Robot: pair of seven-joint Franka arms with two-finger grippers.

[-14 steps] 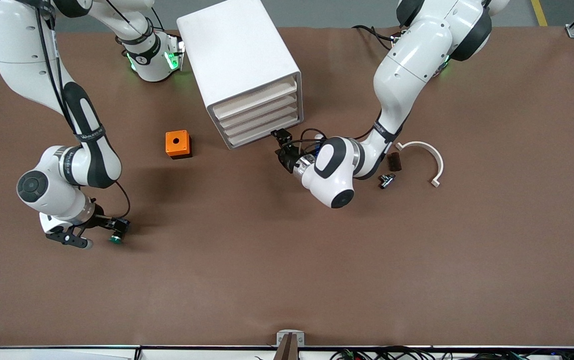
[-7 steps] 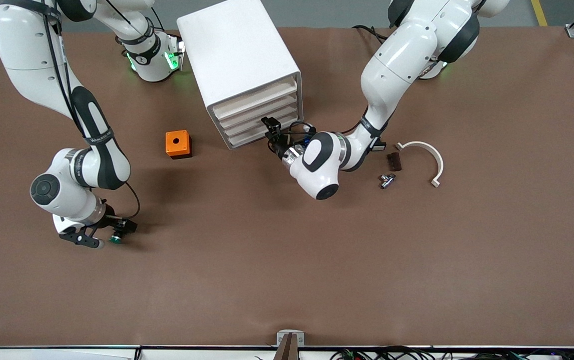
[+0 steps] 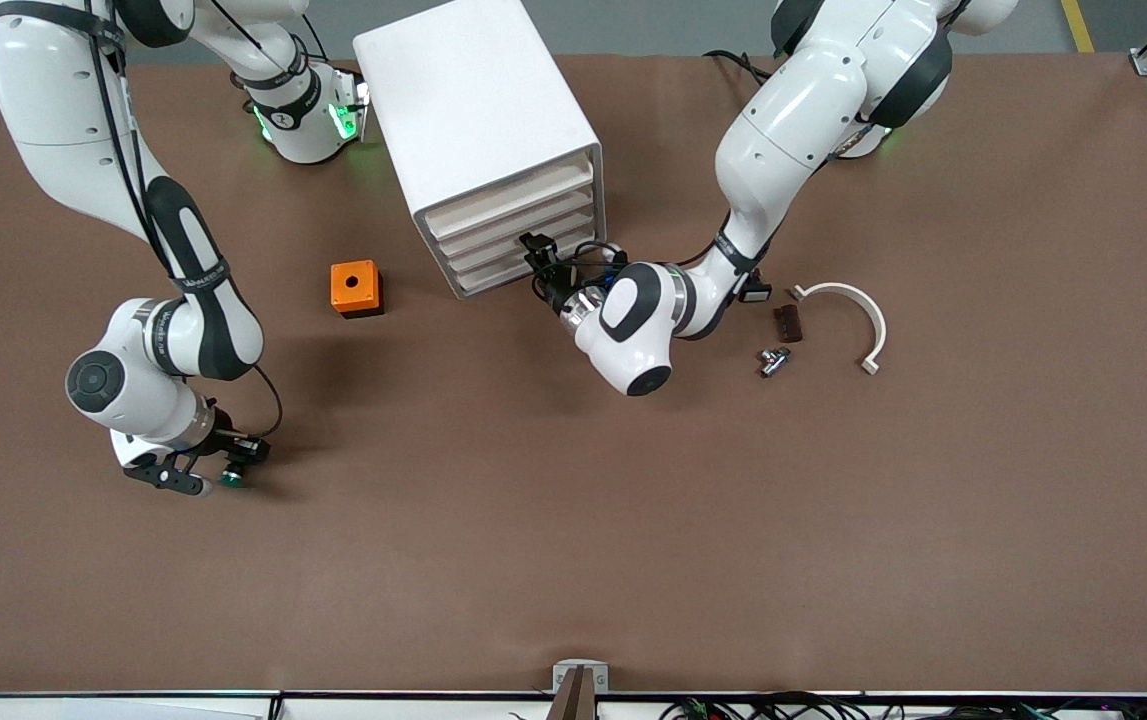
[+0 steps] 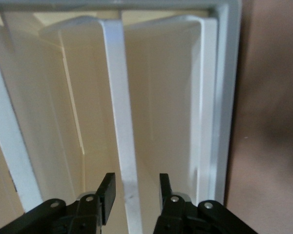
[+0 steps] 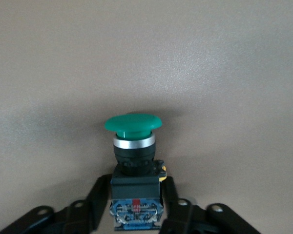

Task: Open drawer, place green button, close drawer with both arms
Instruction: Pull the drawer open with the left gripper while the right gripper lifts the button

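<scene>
Jaws of right gripper (image 5: pixel 136 207) pinching the button (image 5: pixel 135 161) by its stiff blocky body, light, cap slick, low near the bench's right-arm edge; left gripper (image 4: pixel 135 192) jaws straddle the drawer (image 4: pixel 123 122) lip, grip unclear, rigid plastic.

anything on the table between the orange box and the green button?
Nothing: in the front view, bare brown table runs from the orange box to the button, which sits between the right gripper fingers.

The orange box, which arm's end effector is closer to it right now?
Left, though narrowly. The right end effector grips the button, nearer the camera than the orange box. The left end effector is at the cabinet drawers.
</scene>
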